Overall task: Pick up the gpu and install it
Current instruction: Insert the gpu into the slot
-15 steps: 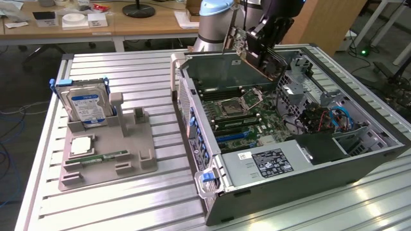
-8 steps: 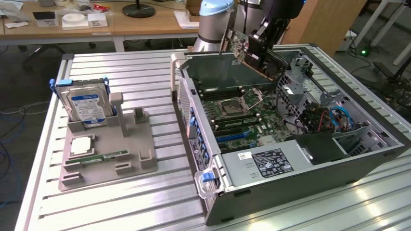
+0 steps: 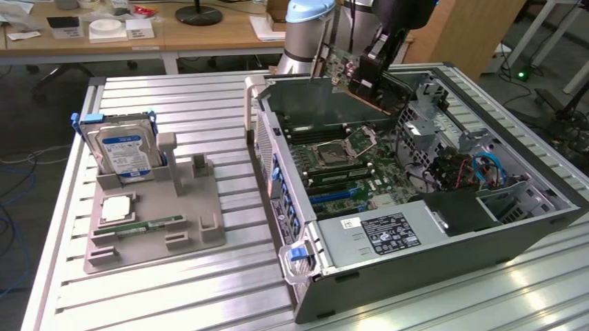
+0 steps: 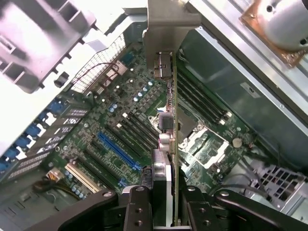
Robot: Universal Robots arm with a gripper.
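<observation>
The gpu (image 3: 357,74) hangs tilted in the air just above the far end of the open computer case (image 3: 515,227), with one long edge turned down toward the motherboard (image 3: 354,165) on the case floor. Seen from the wrist, the gpu (image 4: 167,168) is edge-on, with its silvery bracket (image 4: 166,24) at the end away from the gripper (image 4: 166,214). The gripper is pinching the gpu across its thin body, one finger (image 4: 137,207) on each face, near the middle of the card's length. The card is not seated. There is open air between it and the slots, and the long blue slot (image 4: 118,149) inside the case lies off to one side of the card's line.

To my eye it is a light, stiff thing that will not sag from a grip at one end. It looks delicate, though, with small parts crowding its faces and a contact edge that should not be knocked. The flat faces give the fingers little to bite on, so I would expect it to twist in the pinch if a corner catches on the case. A bare margin of the board looks like the safest place to hold it.

Deeper in the case sit the processor socket (image 3: 336,148) and, at the near end, the labelled power supply (image 3: 387,231). Beside the case, on the exterior view's left, a grey holder (image 3: 156,238) carries an upright hard drive (image 3: 124,148) and a flat memory stick (image 3: 152,224).
</observation>
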